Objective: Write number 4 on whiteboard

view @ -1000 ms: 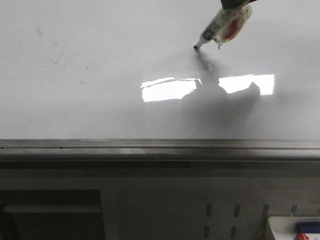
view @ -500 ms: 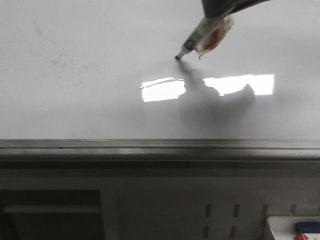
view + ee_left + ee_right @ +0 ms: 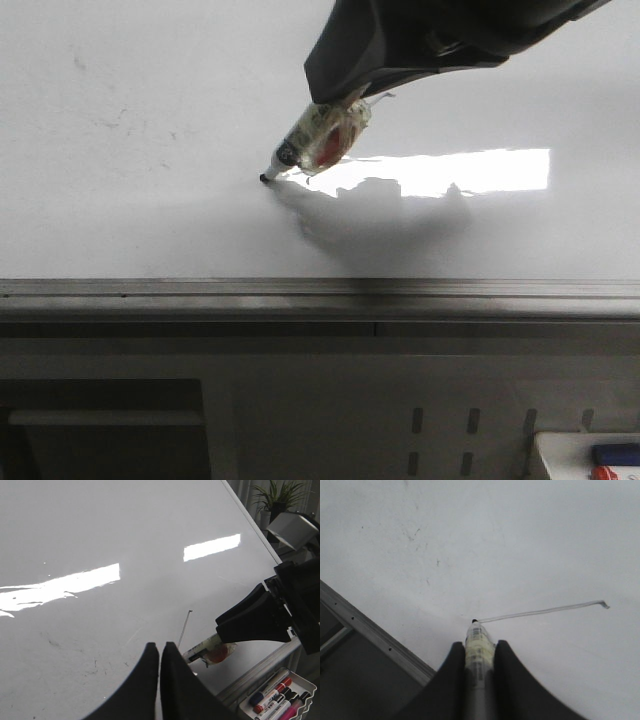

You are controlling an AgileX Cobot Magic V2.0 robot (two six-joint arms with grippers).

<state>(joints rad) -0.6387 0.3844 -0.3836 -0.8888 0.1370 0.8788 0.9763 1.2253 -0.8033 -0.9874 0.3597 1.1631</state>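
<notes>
Right now the right gripper (image 3: 479, 652) has its jaws closed on a marker (image 3: 318, 140), whose tip rests on the whiteboard (image 3: 130, 210) near its grey near-edge rail (image 3: 200, 288), a little left of the bright glare patch. Only the first stroke of the number 4 (image 3: 540, 612) exists: one long, thin, slightly bowed diagonal, plain in the right wrist view and running from a small hook at its far end to the pen tip. In the front view the line is almost lost in the gloss. The step in hand looks like finishing that diagonal and turning into the crossbar. To do it well, the tip should keep light, even contact as it changes direction, since the line is already faint. The corner wants to be sharp, and the crossbar should run long enough for the vertical stroke to cross it. The rail is close, so little room is left below. The left gripper (image 3: 160, 680) hangs over the board with its jaws pressed together and nothing between them, well apart from the writing. A tray of spare markers (image 3: 277, 697) sits beyond the rail.
</notes>
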